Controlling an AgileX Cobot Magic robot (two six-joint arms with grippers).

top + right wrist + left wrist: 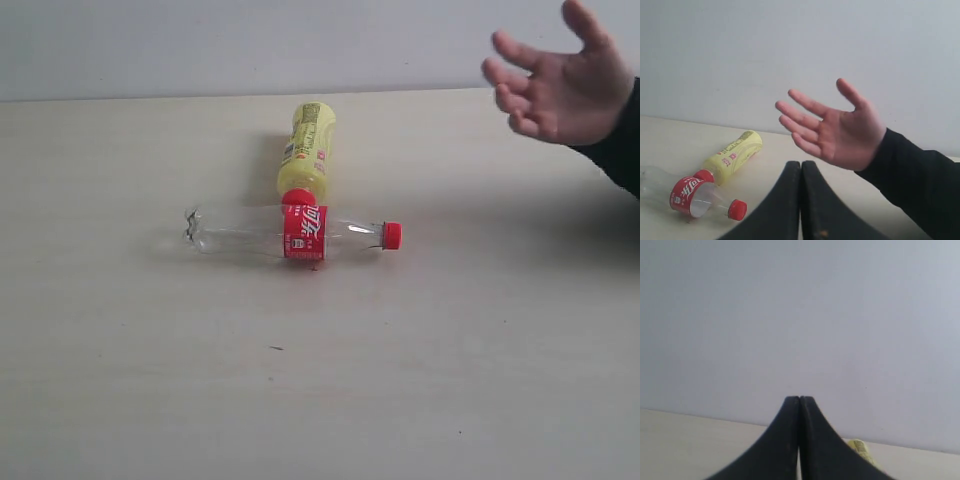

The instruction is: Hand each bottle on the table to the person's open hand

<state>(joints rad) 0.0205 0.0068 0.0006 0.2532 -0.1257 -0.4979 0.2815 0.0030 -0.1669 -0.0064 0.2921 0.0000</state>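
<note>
The right gripper (pixel 801 163) is showing its two black fingers pressed flat together, nothing between them. The open hand (pixel 837 132) is hovering just beyond its tips and a little above them, palm bared, fingers spread, a black sleeve covering the arm. Farther ahead, on the side away from the sleeve, two bottles are lying on the table (pixel 670 140).

The left gripper (pixel 799 399) is likewise closed, its fingers meeting along one thin seam. Only a sliver of the yellow bottle (pixel 860 447) is peeking out past one finger, low and well beyond the tips.

In the exterior view neither gripper is appearing. The yellow bottle (pixel 306 150) is lying on its side with its long axis running away from the camera, its red cap pointing toward the camera and touching the clear bottle (pixel 290 232) at the red label. The clear bottle is lying crosswise, its red cap pointing toward the side where the hand is waiting.

The yellow bottle is looking opaque and smooth, a rounded cylinder with printed text. The clear one is looking transparent, glinting, with a crumpled base. The table is appearing pale, matte, faintly grained.
</note>
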